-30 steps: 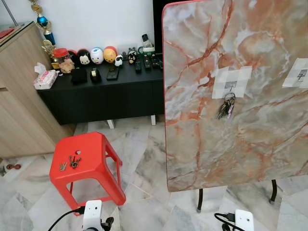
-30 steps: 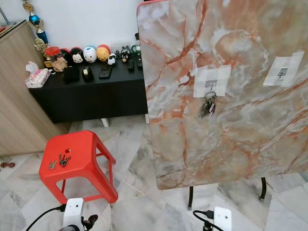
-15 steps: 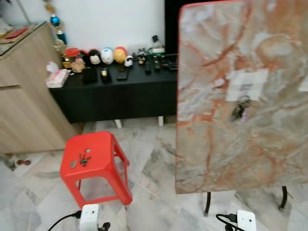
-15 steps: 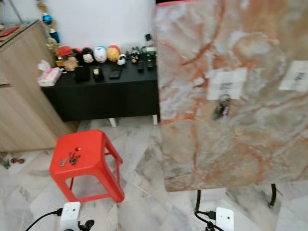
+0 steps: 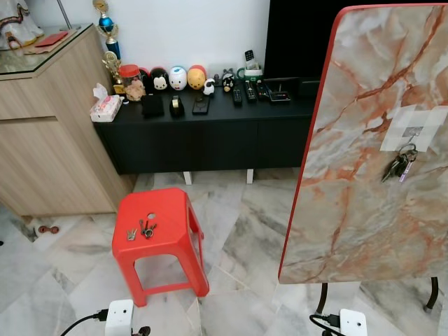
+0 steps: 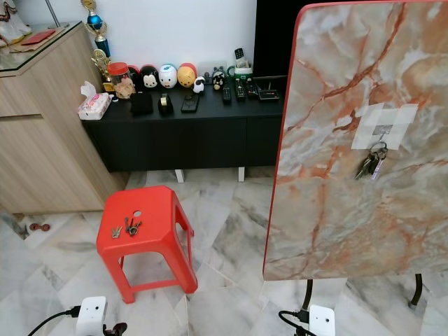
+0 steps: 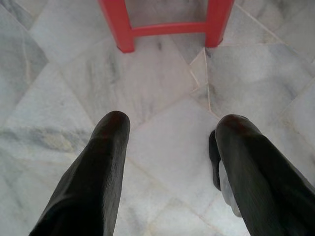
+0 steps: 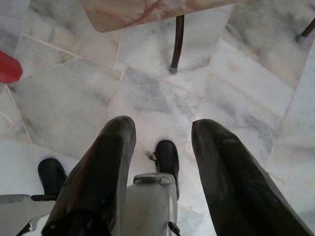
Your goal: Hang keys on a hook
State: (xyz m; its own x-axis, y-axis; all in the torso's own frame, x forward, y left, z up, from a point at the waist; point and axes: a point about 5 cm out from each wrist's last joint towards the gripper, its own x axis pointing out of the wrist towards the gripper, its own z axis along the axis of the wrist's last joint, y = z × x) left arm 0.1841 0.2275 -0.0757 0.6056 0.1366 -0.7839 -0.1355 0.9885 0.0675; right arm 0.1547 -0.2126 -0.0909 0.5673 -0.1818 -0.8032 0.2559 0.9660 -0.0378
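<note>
Keys (image 5: 141, 229) lie loose on the red stool (image 5: 183, 238) at near left; another bunch (image 5: 397, 166) hangs from the hook (image 5: 413, 132) on the marble board (image 5: 364, 210). Left gripper (image 7: 167, 135) and right gripper (image 8: 162, 135) hang released, empty, above the floor.

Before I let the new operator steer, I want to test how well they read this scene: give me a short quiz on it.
1. True or false: a bunch of keys already hangs from a hook on the upright marble tabletop.
2. Where do the loose keys lie? A) on the floor B) on the red stool C) on the black cabinet
3. Fill in: the left pincer and the right pincer both point down at the ___.

Key: 1 true; 2 B; 3 floor.
</note>
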